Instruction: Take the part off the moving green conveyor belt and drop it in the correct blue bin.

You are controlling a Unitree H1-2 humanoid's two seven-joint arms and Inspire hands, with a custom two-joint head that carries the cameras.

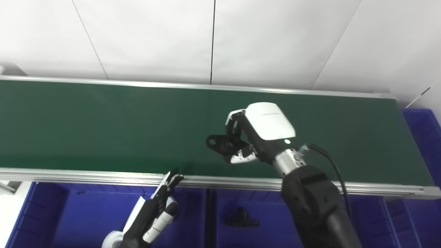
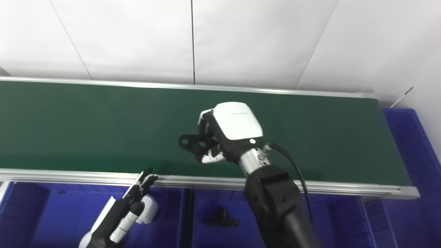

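My right hand (image 1: pixel 256 136) is over the green conveyor belt (image 1: pixel 103 124), a little right of its middle. Its fingers are closed around a black part (image 1: pixel 217 142) with a round hole at its left end, which sticks out to the left of the hand; it also shows in the right eye view (image 2: pixel 190 141). My left hand (image 1: pixel 155 210) is low at the front, over a blue bin (image 1: pixel 86 213), fingers straight and apart, holding nothing. Its fingertips reach the belt's near metal rail (image 1: pixel 103 176).
A row of blue bins runs along the near side below the belt. The middle bin (image 1: pixel 265 213) holds a black T-shaped part (image 1: pixel 241 218). Another blue bin (image 1: pixel 425 134) stands at the belt's right end. A white wall is behind.
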